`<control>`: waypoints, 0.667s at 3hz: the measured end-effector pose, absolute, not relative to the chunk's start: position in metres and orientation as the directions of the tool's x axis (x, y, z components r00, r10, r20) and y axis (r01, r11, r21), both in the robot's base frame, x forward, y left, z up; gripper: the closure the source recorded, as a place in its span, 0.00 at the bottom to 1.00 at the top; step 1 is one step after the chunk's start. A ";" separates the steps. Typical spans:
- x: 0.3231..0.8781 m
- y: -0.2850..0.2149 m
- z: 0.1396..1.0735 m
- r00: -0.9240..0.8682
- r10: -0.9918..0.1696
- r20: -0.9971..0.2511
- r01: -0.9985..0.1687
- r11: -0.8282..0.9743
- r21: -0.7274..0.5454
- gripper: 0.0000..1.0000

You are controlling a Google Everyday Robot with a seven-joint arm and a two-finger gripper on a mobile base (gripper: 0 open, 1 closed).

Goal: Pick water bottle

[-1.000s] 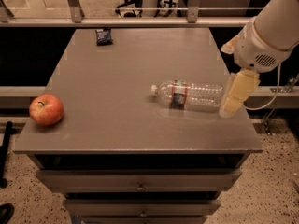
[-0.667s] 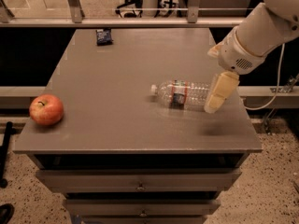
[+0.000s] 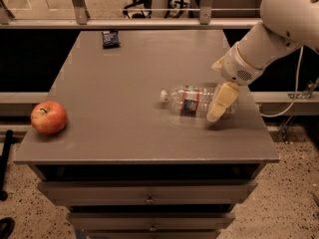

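Observation:
The water bottle lies on its side on the grey table, right of the middle. It is clear ribbed plastic with a red, white and dark blue label, and its white cap points left. My gripper reaches down from the white arm at the upper right. It is at the bottle's base end, overlapping that end and hiding part of it. Its tip is close to the tabletop.
A red apple sits near the table's front left edge. A small dark packet lies at the back. Drawers are below the tabletop. The table's right edge is just past the bottle, and a metal railing runs behind.
My gripper has moved left, from beside the bottle's base to over that end. The bottle and the apple have not moved.

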State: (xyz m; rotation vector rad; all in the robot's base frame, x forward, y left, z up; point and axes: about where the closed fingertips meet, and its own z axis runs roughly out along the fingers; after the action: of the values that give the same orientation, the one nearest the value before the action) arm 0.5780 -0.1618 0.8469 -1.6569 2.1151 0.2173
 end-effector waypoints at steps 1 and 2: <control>0.580 -0.160 0.840 -0.202 -0.878 -0.435 -0.955 0.275 -0.112 0.25; 0.578 -0.156 0.849 -0.200 -0.872 -0.446 -0.958 0.270 -0.098 0.48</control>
State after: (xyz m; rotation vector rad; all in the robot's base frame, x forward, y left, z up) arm 0.5781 -0.1564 0.8488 -1.6547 2.1336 0.2799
